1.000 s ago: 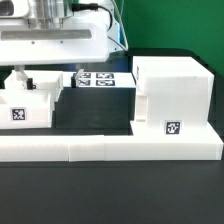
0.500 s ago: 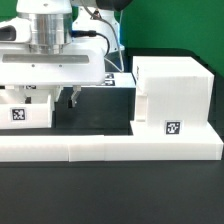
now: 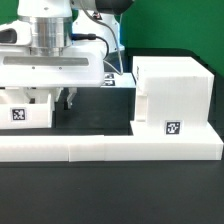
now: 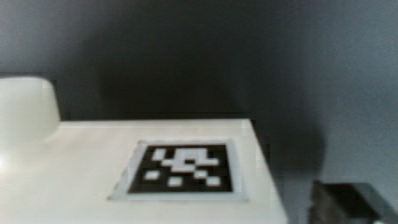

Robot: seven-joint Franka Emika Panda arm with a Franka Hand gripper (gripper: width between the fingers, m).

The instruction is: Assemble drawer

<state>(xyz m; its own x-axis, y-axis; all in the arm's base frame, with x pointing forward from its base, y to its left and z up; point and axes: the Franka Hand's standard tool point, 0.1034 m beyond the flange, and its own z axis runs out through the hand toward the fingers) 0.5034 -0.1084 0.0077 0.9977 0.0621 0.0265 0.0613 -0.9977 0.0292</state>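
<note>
Jaws of the gripper (image 3: 46,98) stand spread as it hangs low over the small tray (image 3: 30,108) at the exterior view's left. One dark finger (image 3: 68,98) shows just beside the tray's edge, apart from it; the other is partly hidden. The wrist view shows the tray's top with its tag (image 4: 185,168) facing up and a rounded knob (image 4: 25,112) at one side. The large housing (image 3: 175,90) sits well apart at the exterior view's right, behind the long low wall (image 3: 100,150)
</note>
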